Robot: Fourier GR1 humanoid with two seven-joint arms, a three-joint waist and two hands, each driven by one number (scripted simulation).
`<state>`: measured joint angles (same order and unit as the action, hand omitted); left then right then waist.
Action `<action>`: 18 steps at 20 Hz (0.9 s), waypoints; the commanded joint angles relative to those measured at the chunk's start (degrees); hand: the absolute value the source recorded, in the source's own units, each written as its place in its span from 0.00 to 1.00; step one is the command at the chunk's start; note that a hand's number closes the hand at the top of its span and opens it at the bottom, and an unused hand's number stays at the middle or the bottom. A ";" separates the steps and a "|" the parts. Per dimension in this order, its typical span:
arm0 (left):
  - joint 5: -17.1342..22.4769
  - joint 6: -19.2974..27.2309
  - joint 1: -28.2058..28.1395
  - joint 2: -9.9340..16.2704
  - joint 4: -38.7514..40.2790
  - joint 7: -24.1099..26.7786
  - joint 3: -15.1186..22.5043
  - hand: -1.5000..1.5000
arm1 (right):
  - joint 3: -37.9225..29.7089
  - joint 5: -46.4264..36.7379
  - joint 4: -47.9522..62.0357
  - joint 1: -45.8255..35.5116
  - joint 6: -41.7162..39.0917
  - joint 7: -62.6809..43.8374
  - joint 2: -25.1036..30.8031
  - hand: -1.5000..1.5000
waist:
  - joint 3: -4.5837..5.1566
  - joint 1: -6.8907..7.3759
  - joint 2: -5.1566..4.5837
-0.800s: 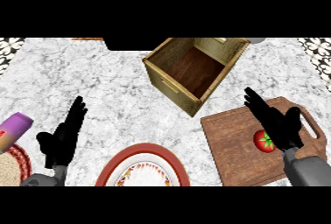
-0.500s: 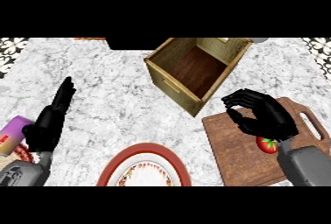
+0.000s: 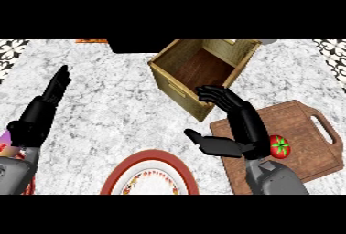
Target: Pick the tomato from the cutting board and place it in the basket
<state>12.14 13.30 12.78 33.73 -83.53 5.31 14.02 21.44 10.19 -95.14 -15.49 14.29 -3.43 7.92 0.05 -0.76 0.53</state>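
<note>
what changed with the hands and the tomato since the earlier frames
The right hand swung left off the tomato toward the basket, fingers open, holding nothing. The left hand drifted left and stretched upward. Tomato, cutting board, basket and plate stayed put.

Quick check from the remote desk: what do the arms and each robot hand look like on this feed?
Both forearms are grey, smooth and rounded, with no cables or sleeves showing. Each ends in a glossy black robot hand with slim segmented fingers and a thumb: the left robot hand at the view's left, the right robot hand at its right.
</note>
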 commanded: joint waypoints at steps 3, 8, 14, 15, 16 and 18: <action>-0.21 0.00 -0.02 0.57 -0.93 -1.62 -0.33 0.50 | -0.80 -17.68 -2.85 -7.38 5.31 -14.89 14.51 0.00 | 0.41 -0.92 0.76; -0.61 -0.75 -0.67 0.50 -1.34 -0.43 0.22 0.50 | 0.91 -21.64 -1.31 -14.81 -11.21 -28.43 30.53 0.00 | 0.60 -0.06 0.40; -1.18 -0.57 0.52 0.42 -0.91 -1.26 0.04 0.50 | 5.36 -10.88 -5.40 -21.65 -36.82 -38.52 40.20 0.00 | 0.44 0.45 0.11; -0.78 -0.26 -1.03 -0.25 -2.84 -1.24 0.44 0.50 | 3.80 -6.96 -6.37 -22.34 -40.28 -40.62 41.85 0.00 | 0.36 0.71 0.44; -1.33 -0.27 1.94 0.22 -2.13 -2.60 -0.03 0.50 | 3.86 -4.87 -4.04 -23.20 -43.72 -40.60 42.70 0.00 | 0.23 0.57 -0.20; -2.73 0.87 0.58 -1.61 -3.01 -1.75 1.48 0.50 | 1.71 1.36 -4.03 -26.43 -48.89 -44.71 43.43 0.00 | 0.16 0.92 -0.27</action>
<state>10.74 13.16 13.04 33.65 -85.72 3.61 14.47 24.38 3.25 -99.62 -37.53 -23.36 -42.41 47.78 0.37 -0.23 0.66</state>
